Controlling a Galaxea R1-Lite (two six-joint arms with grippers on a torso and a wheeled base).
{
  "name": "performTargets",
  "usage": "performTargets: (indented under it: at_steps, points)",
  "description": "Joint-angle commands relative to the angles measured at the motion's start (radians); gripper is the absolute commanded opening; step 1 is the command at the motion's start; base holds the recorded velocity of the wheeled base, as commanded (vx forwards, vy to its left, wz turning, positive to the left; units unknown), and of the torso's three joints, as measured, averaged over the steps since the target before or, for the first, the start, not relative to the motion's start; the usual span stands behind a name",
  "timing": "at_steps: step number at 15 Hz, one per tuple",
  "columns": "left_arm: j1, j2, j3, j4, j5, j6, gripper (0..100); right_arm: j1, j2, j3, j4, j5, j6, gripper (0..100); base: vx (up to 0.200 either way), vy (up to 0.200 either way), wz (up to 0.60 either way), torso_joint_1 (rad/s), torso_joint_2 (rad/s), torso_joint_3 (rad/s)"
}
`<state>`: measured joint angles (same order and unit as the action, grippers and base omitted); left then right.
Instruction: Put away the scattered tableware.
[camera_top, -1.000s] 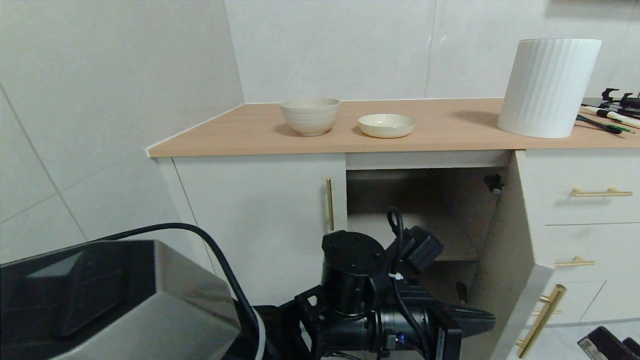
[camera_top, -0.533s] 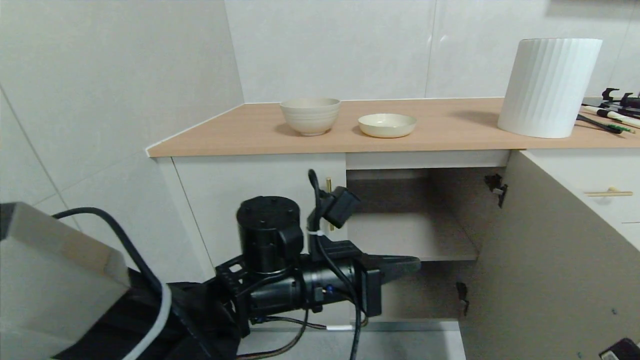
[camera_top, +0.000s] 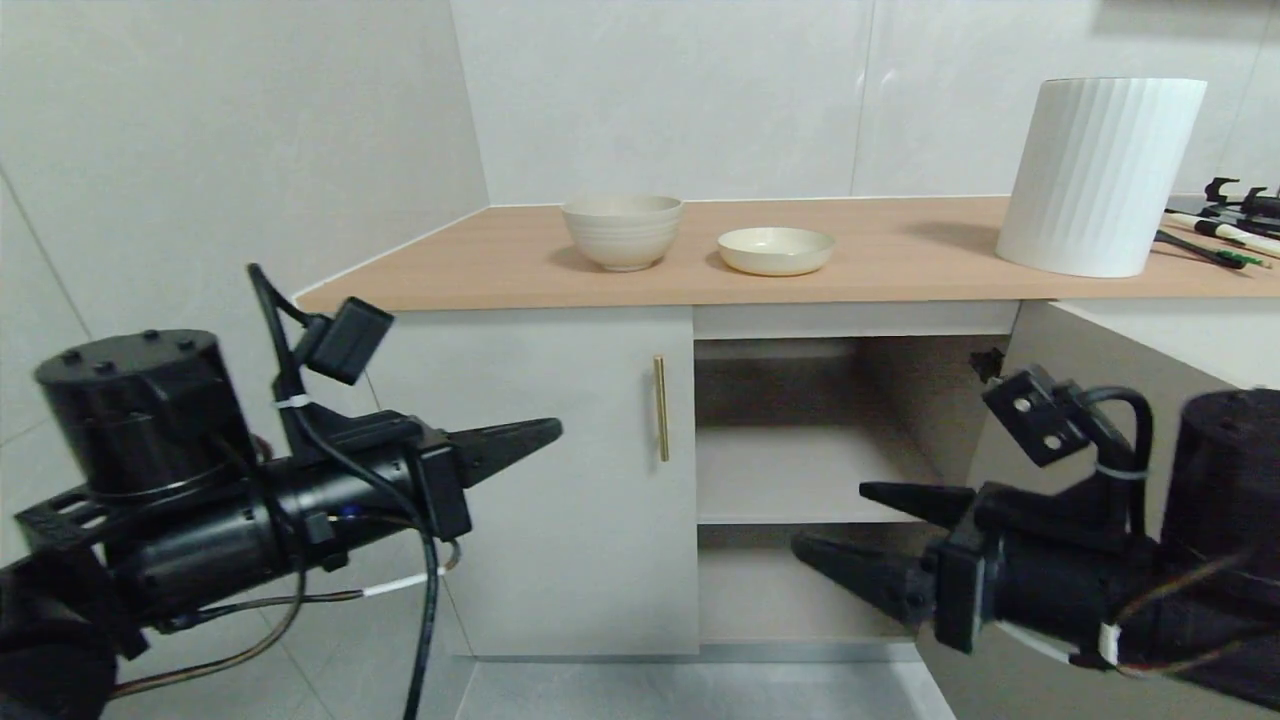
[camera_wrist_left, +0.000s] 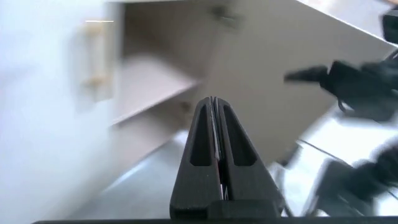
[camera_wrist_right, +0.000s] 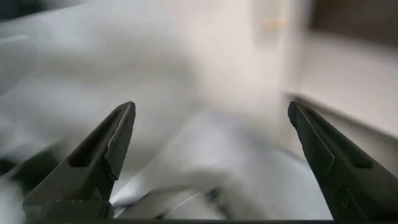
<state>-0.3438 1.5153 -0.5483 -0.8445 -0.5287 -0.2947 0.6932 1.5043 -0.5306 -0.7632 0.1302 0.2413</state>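
The bowl (camera_top: 622, 231) and the shallow dish (camera_top: 776, 250) stand close together, not touching, on the bench (camera_top: 900, 255), above the open cabinet (camera_top: 850, 330) with its shelf (camera_top: 800, 470). A white ribbed container (camera_top: 1098, 175) stands farther right. The left gripper (camera_top: 548, 431), fingers pressed together and empty, is before the closed door (camera_top: 570, 520). The right gripper (camera_top: 832, 518), fingers wide apart, holds nothing before the open compartment.

one bowl (camera_top: 622, 231), one dish (camera_top: 776, 250), one ribbed canister (camera_top: 1098, 175)
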Motion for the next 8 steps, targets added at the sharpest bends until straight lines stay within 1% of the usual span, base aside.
performTargets:
  at_steps: [1,2,3,4,5,6,7,8]
  points:
    - [0.123,-0.195,0.007,0.122,0.007,0.015,0,-0.09,0.169,-0.121,0.035,-0.077,-0.002,100,0.0,0.0,0.0,0.0,0.0,0.0]
    - [0.177,-0.253,-0.012,0.209,0.007,0.015,0,-0.118,0.215,-0.223,0.051,-0.153,-0.005,100,0.0,0.0,0.0,0.0,0.0,0.0]
    - [0.189,-0.273,-0.032,0.257,0.007,0.015,0,-0.124,0.223,-0.269,0.084,-0.169,-0.007,100,0.0,0.0,0.0,0.0,0.0,0.0]
    - [0.204,-0.299,-0.081,0.361,0.007,0.015,0,-0.124,0.215,-0.358,0.214,-0.181,-0.014,100,0.0,0.0,0.0,0.0,0.0,0.0]
    - [0.217,-0.303,-0.114,0.429,0.009,0.015,0,-0.124,0.188,-0.414,0.323,-0.182,-0.028,100,0.0,0.0,0.0,0.0,0.0,0.0]
    - [0.23,-0.307,-0.125,0.456,0.007,0.015,100,-0.124,0.169,-0.462,0.39,-0.182,-0.031,100,0.0,0.0,0.0,0.0,0.0,0.0]
    - [0.235,-0.303,-0.127,0.458,0.007,0.015,100,-0.126,0.162,-0.479,0.41,-0.182,-0.031,100,0.0,0.0,0.0,0.0,0.0,0.0]
    - [0.253,-0.296,-0.131,0.452,0.01,0.015,100,-0.126,0.116,-0.491,0.464,-0.185,-0.028,100,0.0,0.0,0.0,0.0,0.0,0.0]
